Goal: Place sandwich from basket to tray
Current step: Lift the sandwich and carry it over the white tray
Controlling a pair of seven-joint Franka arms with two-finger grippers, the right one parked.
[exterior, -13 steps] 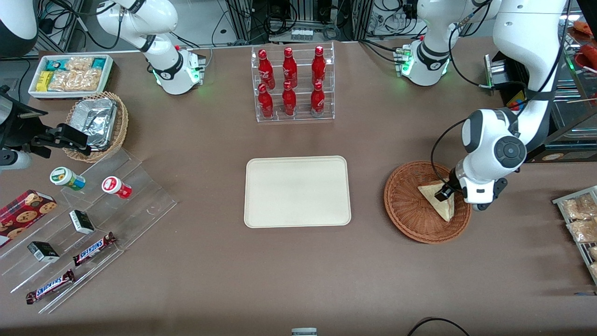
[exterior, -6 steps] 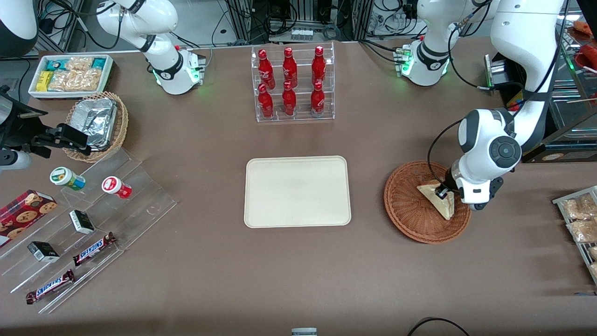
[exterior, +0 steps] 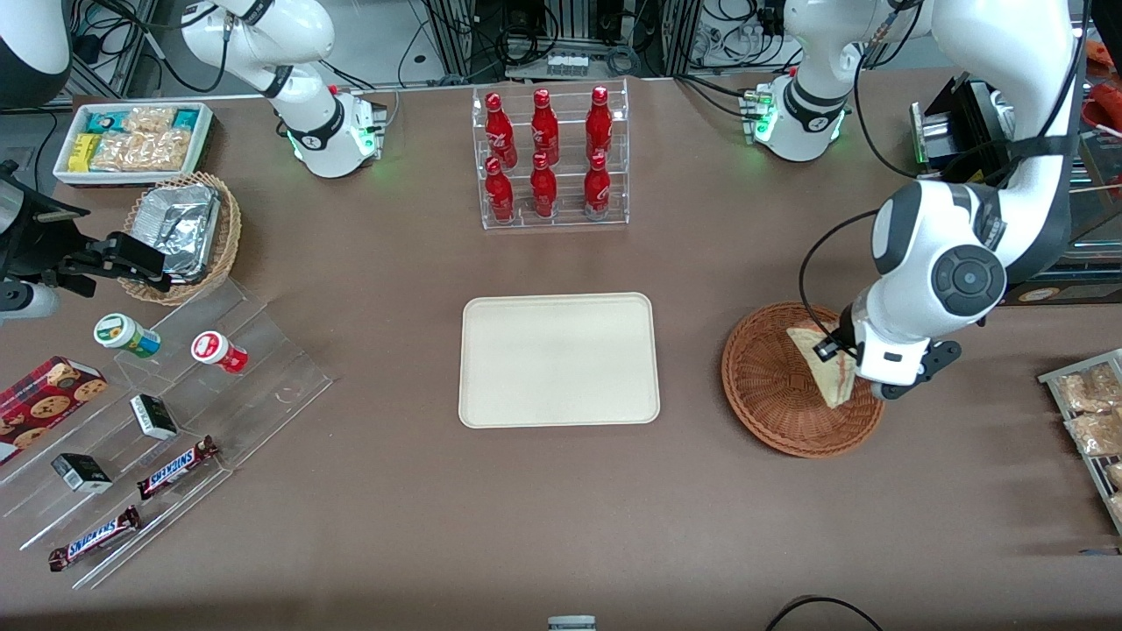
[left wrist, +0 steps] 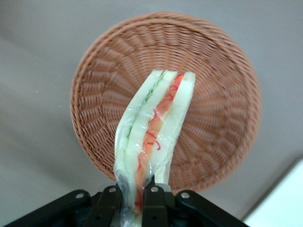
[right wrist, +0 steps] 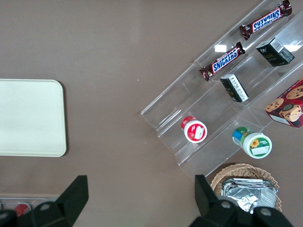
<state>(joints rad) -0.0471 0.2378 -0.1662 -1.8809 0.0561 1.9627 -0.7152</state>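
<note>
The pincer [left wrist: 134, 201] is squeezing the sandwich [left wrist: 154, 130] by one end, with a finger [left wrist: 152, 204] on each side of it. The sandwich is hanging in the air just above the brown basket [exterior: 776, 403], with its red, white and green layers showing. The cream tray [exterior: 558, 359] is sitting on the surface [exterior: 561, 508] well apart from the basket, toward the parked arm's end.

Your black gripper [left wrist: 135, 198] clamped a sandwich [left wrist: 154, 127] striped white, green and red, above the reddish-brown woven basket [left wrist: 218, 85]; the tray [exterior: 559, 359] was cream, the counter [exterior: 561, 508] brown.
</note>
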